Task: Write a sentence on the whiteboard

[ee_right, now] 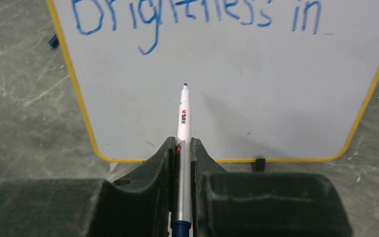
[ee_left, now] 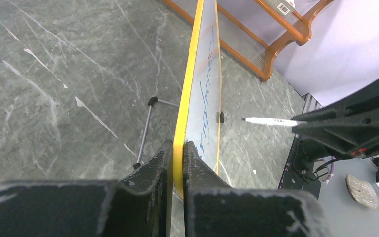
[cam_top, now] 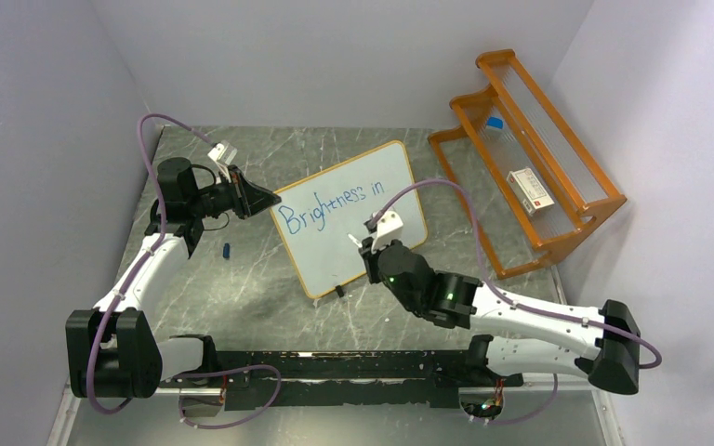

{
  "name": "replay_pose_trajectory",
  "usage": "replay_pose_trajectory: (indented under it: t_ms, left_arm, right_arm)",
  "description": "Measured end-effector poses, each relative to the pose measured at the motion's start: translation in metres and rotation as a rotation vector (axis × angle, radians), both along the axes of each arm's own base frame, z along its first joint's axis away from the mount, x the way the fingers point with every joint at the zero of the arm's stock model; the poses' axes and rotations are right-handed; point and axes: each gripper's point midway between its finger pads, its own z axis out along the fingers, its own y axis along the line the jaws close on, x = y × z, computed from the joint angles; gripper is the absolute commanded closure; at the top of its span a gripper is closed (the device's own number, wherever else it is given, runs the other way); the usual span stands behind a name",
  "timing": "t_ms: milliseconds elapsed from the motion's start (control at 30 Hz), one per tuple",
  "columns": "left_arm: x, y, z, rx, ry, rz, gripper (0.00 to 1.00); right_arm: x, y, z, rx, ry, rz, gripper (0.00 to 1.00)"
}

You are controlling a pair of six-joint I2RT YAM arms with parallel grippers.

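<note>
Grey marble table (cam_top: 260,293) with plain walls round it and an orange wooden rack (cam_top: 495,61) off on the far right. The whiteboard (cam_top: 363,243) stands upright on its little black feet about mid-table, turned a bit so its right end sits farther back.

My left gripper (ee_left: 177,163) is pinched tight on the board's left edge, with the yellow frame sandwiched between the fingers, so I'm basically the clamp. My right gripper (ee_right: 182,158) is squeezed shut around a white marker (ee_right: 183,118), tip pointing at the board. From the left wrist view the tip is near the surface but not touching it.

The sentence (cam_top: 330,203) reads "Brightness in" in blue along the top, and everything below it is blank. So I'd say line one is done and line two hasn't started.

Next move, as I see it: shift the tip left under the "B", ease it in until it just touches, then write without shoving, because the board would tip or slide if my left grip gives. A small dark blue bit (cam_top: 227,250) lies on the table left of the board, probably the cap.
</note>
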Motion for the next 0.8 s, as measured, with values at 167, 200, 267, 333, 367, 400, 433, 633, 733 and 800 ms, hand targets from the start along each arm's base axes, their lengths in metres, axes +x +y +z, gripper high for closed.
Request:
replay_pose_trajectory:
  t_ms: [167,200,267,333,367,400,433,633,733,800]
  left_arm:
    - [0.000,0.000,0.000,0.000,-0.001,0.000,0.95]
    - [0.000,0.000,0.000,0.000,-0.001,0.000,0.95]
    - [0.000,0.000,0.000,0.000,-0.001,0.000,0.95]
    - [0.000,0.000,0.000,0.000,-0.001,0.000,0.95]
    - [0.000,0.000,0.000,0.000,-0.001,0.000,0.95]
    - [0.000,0.000,0.000,0.000,-0.001,0.000,0.95]
    - [0.000,0.000,0.000,0.000,-0.001,0.000,0.95]
    - [0.000,0.000,0.001,0.000,-0.002,0.000,0.95]
    - [-0.001,0.000,0.001,0.000,-0.002,0.000,0.95]
    - [-0.001,0.000,0.001,0.000,-0.002,0.000,0.95]
  right_arm:
    - [-0.015,0.015,-0.010,-0.024,-0.001,0.043,1.00]
    - [-0.017,0.018,-0.012,-0.027,-0.002,0.050,1.00]
    - [-0.023,0.025,-0.015,-0.034,-0.005,0.066,1.00]
    - [-0.029,0.033,-0.018,-0.038,-0.009,0.086,1.00]
    - [-0.031,0.036,-0.019,-0.041,-0.010,0.094,1.00]
    - [-0.034,0.039,-0.021,-0.046,-0.012,0.102,1.00]
    - [-0.036,0.042,-0.023,-0.050,-0.014,0.107,1.00]
    - [-0.043,0.057,-0.034,-0.072,-0.025,0.127,1.00]
    - [-0.044,0.062,-0.037,-0.079,-0.033,0.129,1.00]
    - [-0.043,0.064,-0.037,-0.077,-0.040,0.124,1.00]
